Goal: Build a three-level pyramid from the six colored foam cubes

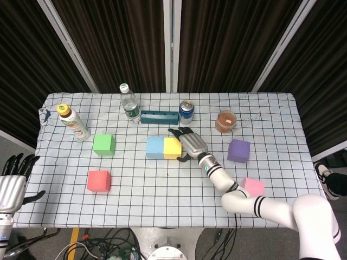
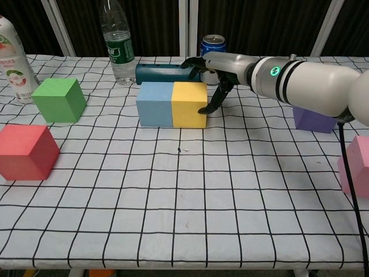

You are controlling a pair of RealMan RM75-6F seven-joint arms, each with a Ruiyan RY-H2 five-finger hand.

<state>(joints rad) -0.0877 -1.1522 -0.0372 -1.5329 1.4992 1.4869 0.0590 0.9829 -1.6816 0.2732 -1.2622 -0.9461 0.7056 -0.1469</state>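
The yellow cube (image 1: 172, 148) (image 2: 189, 104) and the blue cube (image 1: 155, 148) (image 2: 154, 104) stand side by side, touching, mid-table. My right hand (image 1: 191, 145) (image 2: 220, 68) hovers at the yellow cube's right rear corner. Its fingers are spread, and the thumb tip sits at the cube's right face without a clear grip. The green cube (image 1: 103, 144) (image 2: 59, 99) and the red cube (image 1: 99, 181) (image 2: 26, 152) lie to the left. To the right are the purple cube (image 1: 238, 150) (image 2: 314, 119) and the pink cube (image 1: 253, 187) (image 2: 357, 164). My left hand (image 1: 13, 179) hangs off the table's left edge with its fingers apart and nothing in them.
Along the back stand a yellow-capped bottle (image 1: 72, 122), a water bottle (image 1: 129, 104) (image 2: 117, 46), a teal block (image 1: 159, 117) (image 2: 158, 73), a blue can (image 1: 186, 111) (image 2: 212, 44) and a cup of brown stuff (image 1: 225, 121). The checked tablecloth (image 1: 162, 195) covers the table.
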